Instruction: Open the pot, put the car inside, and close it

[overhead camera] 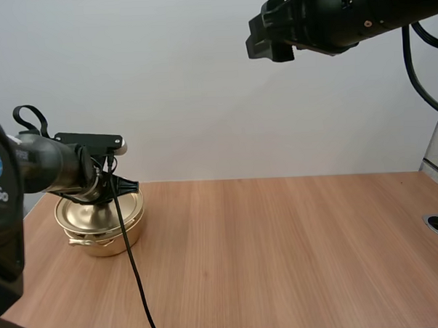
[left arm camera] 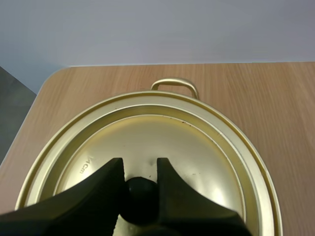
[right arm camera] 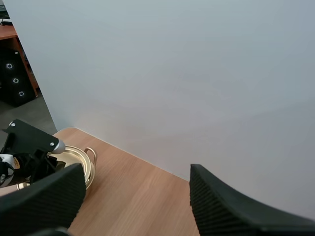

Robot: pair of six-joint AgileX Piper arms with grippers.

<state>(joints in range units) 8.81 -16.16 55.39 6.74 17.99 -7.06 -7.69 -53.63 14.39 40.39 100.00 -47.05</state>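
Two claws, two very different jobs here. My left claw (left arm camera: 139, 166) is down on the gold pot (overhead camera: 105, 244), which sits at the lower left of the high view near the tabletop (overhead camera: 281, 248) edge. Its fingers pinch the black knob (left arm camera: 140, 199) on the lid (left arm camera: 167, 137) from both sides. The lid's askew just over the pot, and that knob looks like the only sensible handle for lifting it. My right claw (right arm camera: 137, 174) hangs high at the upper right, spread wide and holding nothing, I'd guess to stay clear.

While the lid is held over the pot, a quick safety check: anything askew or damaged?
One thing stands out. The lid is askew just over the pot, the left gripper pinches its knob, and the right gripper hangs open above the table.
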